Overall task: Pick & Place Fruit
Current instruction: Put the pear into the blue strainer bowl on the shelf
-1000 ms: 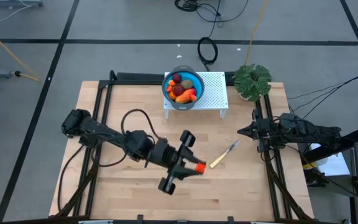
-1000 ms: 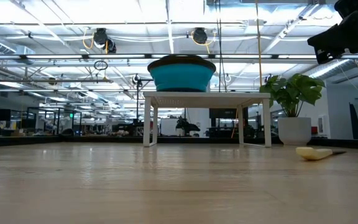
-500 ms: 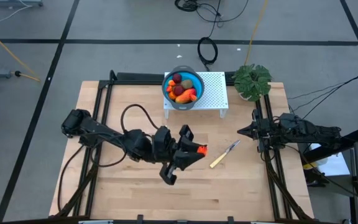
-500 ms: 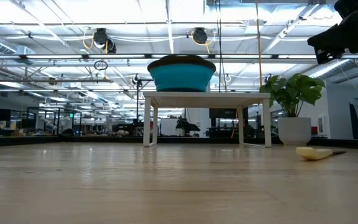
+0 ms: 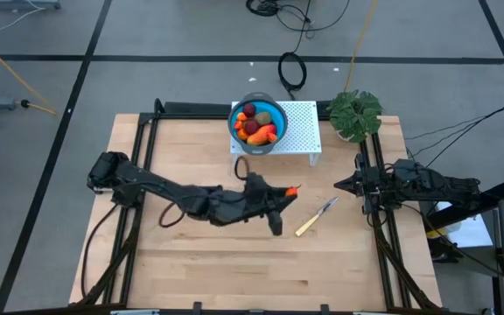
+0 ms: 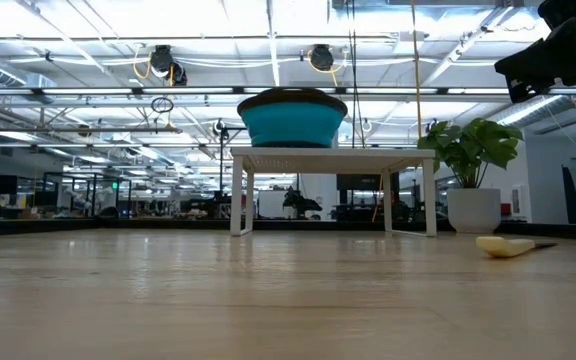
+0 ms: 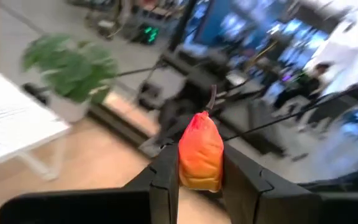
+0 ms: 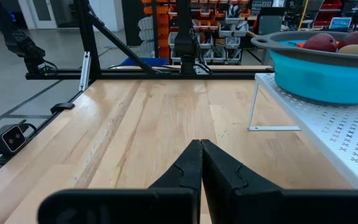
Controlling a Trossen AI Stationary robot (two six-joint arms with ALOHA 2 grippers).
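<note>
A blue bowl (image 5: 257, 123) of fruit is set on a white perforated stand (image 5: 300, 131), near a yellow-handled knife (image 5: 315, 217). An orange-red toy fruit (image 7: 200, 152) is clamped in the left gripper (image 5: 289, 192); the pinch is seen in its wrist view and the high view. The right gripper (image 8: 201, 163) is closed, empty.

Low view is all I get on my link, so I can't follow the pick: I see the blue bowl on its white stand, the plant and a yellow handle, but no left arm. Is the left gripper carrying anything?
Observer: Yes. The left gripper is shut on an orange-red fruit piece, which stands up between its fingers.
Operator: Where is it over the table?
Observer: Mid-table, in front of the white stand and beside the knife.
Operator: Anything in the bowl already?
Observer: Several fruits fill the blue bowl, among them a dark red ball.
Operator: And the right arm?
Observer: The right gripper is shut and empty, at the table's right edge.
</note>
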